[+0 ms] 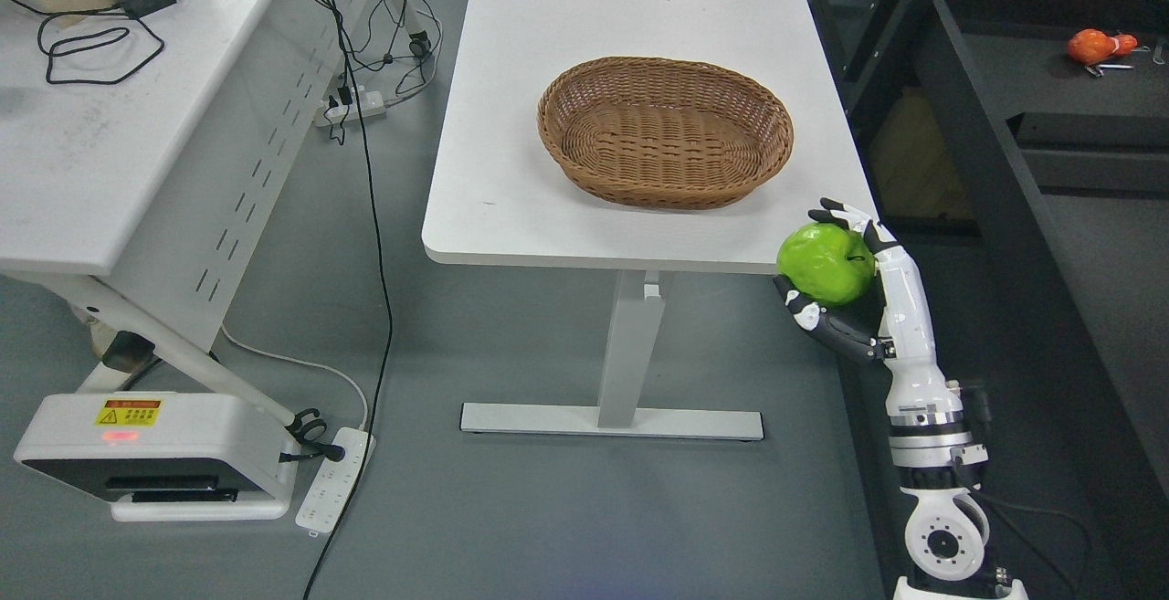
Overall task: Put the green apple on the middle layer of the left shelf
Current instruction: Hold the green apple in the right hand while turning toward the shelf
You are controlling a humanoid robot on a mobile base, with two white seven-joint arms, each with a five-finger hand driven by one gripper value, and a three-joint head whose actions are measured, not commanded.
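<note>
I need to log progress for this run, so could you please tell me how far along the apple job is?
Done: the right robot hand has its fingers closed around the green apple, holding it off the near right corner of the white table; the wicker basket is empty. In hand: carrying the apple. Left: setting it on the shelf's middle layer, with no left shelf in view.

Bright green apple [825, 263]; brown woven basket [665, 131] on white bench [511, 171]; white-and-black hand [845, 285]; grey floor [511, 509] under bench.

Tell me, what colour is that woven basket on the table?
Brown, the oval woven wicker basket; head view.
</note>
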